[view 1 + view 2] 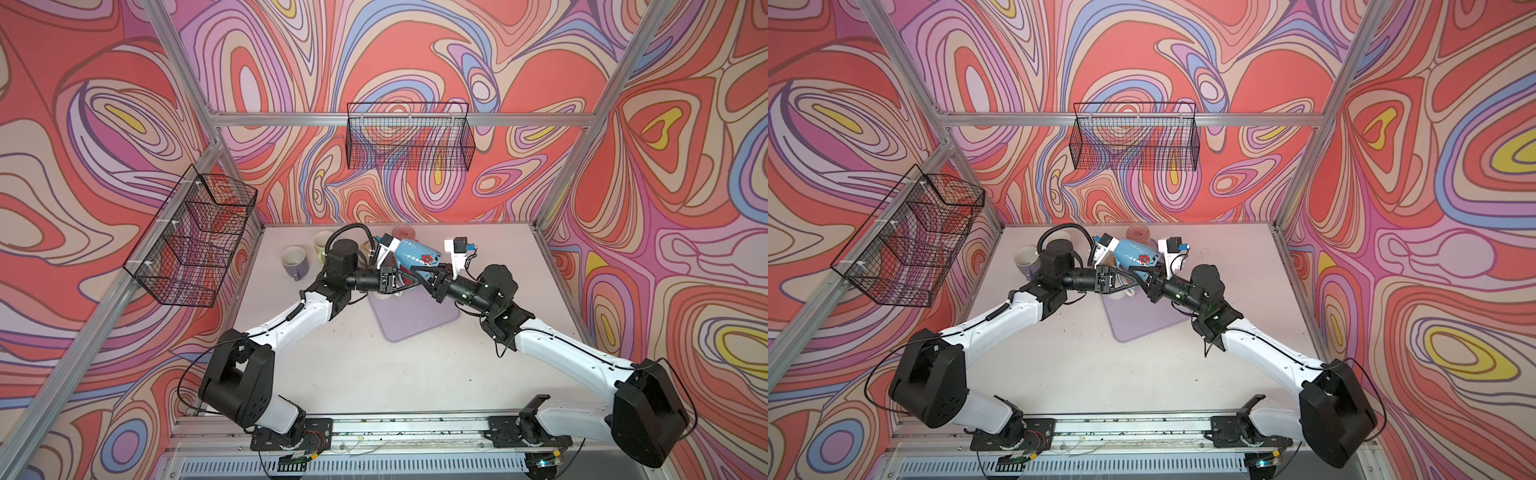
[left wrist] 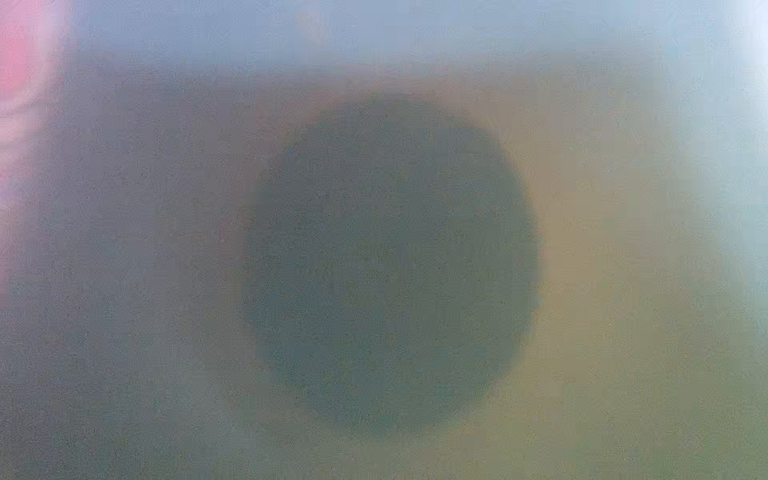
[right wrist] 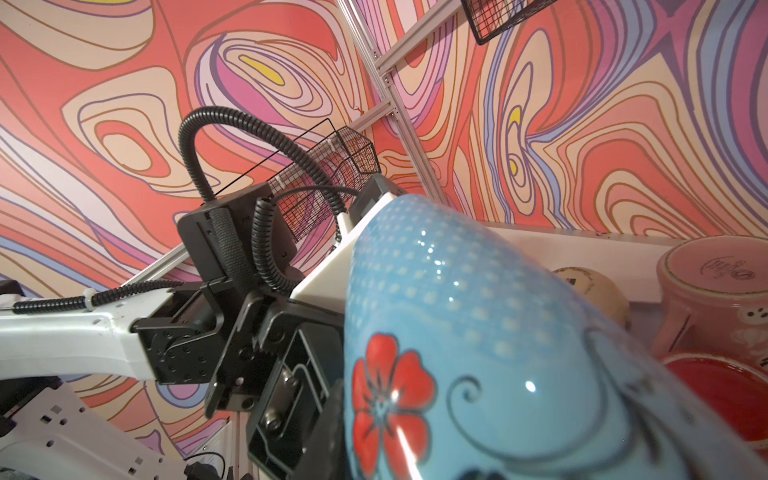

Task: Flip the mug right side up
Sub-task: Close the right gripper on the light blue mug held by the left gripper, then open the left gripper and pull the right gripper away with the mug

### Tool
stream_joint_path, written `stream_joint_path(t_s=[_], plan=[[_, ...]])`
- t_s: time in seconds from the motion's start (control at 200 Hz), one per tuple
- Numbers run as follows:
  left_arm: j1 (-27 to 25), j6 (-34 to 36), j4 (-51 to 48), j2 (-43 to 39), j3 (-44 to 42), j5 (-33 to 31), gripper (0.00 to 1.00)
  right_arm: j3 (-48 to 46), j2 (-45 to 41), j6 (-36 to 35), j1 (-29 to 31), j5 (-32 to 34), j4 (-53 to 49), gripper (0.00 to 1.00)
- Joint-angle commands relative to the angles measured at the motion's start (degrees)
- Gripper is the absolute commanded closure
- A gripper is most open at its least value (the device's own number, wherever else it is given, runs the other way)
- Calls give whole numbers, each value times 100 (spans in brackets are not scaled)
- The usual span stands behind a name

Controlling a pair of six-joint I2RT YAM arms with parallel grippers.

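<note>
The blue floral mug [image 1: 409, 254] hangs tilted at the lavender mat's [image 1: 419, 322] twelve o'clock, with the left gripper [image 1: 402, 282] clamped on it at seven o'clock and the right gripper [image 1: 427, 275] at five o'clock, its jaw state unclear.

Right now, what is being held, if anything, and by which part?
The blue floral mug, lifted: the left gripper holds it at the handle. The right gripper sits at the handle too; whether it grips cannot be told.
</note>
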Motion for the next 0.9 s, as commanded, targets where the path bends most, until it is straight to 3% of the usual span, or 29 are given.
stream_joint_path(t_s=[0.0,0.145,0.325,0.561,0.891], plan=[[-59,252,206,18,40,-313,97,174,-25,56,126,0,203,88],[-48,379,43,-12,57,-385,89,178,-36,70,129,79,134,100],[-47,760,-477,-53,127,-571,65,166,-52,69,125,150,71,100],[-7,1083,-948,-109,180,-885,49,122,-143,74,125,185,33,100],[78,1501,-1560,-233,286,-1265,42,138,-247,-18,126,385,-260,100]])
